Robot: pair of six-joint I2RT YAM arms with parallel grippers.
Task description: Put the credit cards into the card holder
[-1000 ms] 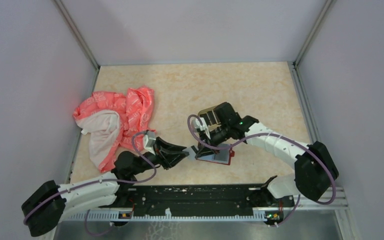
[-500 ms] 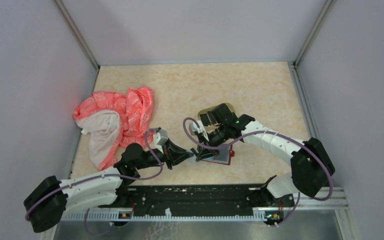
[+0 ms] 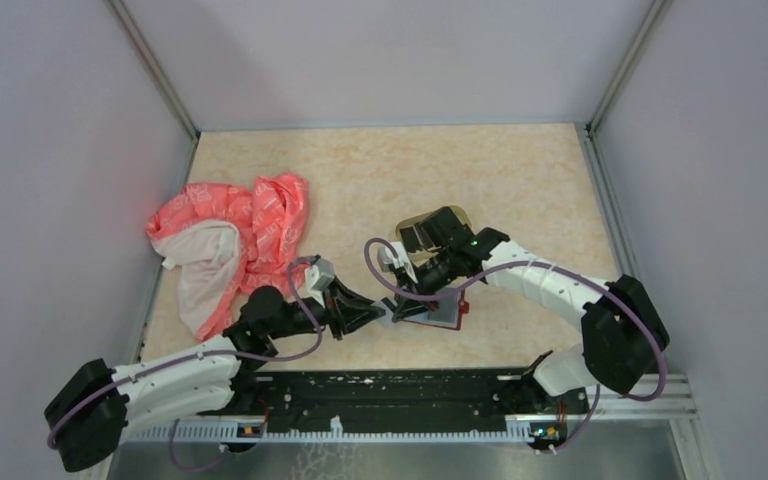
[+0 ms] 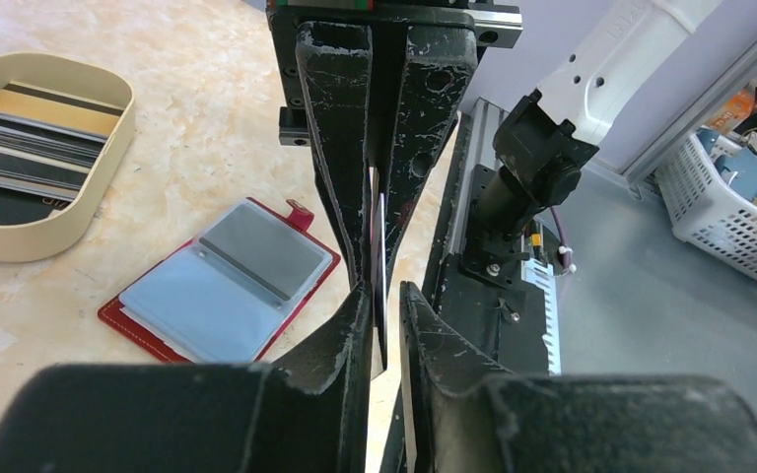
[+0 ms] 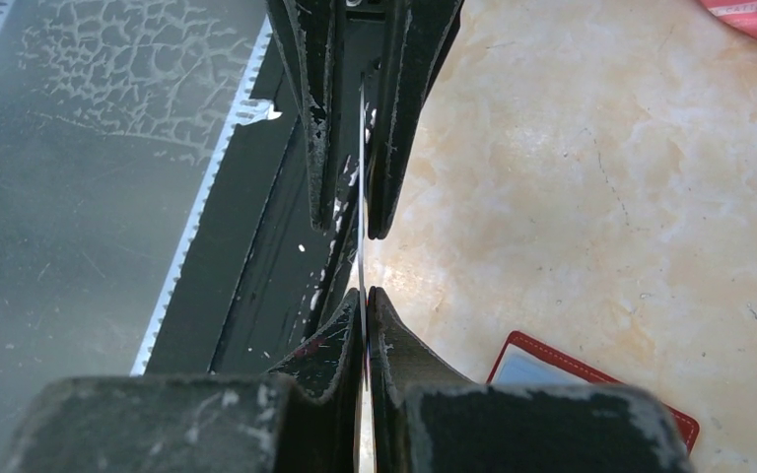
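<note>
Card holder (image 4: 217, 286) lies open on beige table (image 3: 440, 170); right pincer (image 5: 365, 294) clamps a card (image 4: 381, 236), left pincer (image 4: 384, 291) ajar.

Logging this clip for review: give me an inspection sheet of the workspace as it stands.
Surface: beige speckled table, flat.
Job's things: red card holder lies open on the table; one credit card held edge-on; more cards stacked in the tan tray.
Clutter: pink-and-white cloth bunched at the left.
Grippers: right gripper shut on the credit card; left gripper jaws slightly apart around its other end.
Cables: purple cables loop along both arms.
Surroundings: grey walls; white basket off the table.
</note>
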